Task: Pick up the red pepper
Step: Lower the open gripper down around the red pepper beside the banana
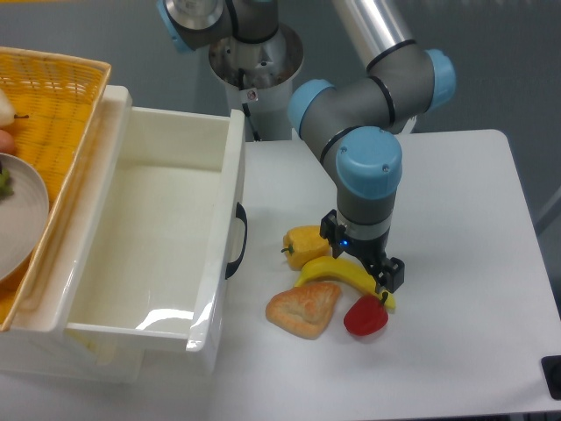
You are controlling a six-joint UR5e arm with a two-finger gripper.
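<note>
The red pepper [365, 317] is small, glossy and red, and lies on the white table [465, 263] near the front, just right of the bread slice [304, 308]. My gripper [361, 258] hangs open over the banana [344, 274], a little above and behind the red pepper, with nothing between its fingers. One fingertip [393, 274] is close above the pepper's dark stem. The other finger sits near the yellow pepper [305, 245].
A large white bin [149, 232] with a black handle stands at the left, close to the yellow pepper. Left of it are a yellow wicker basket [53, 114] and a plate [22, 215]. The arm's base column [256, 61] rises at the back.
</note>
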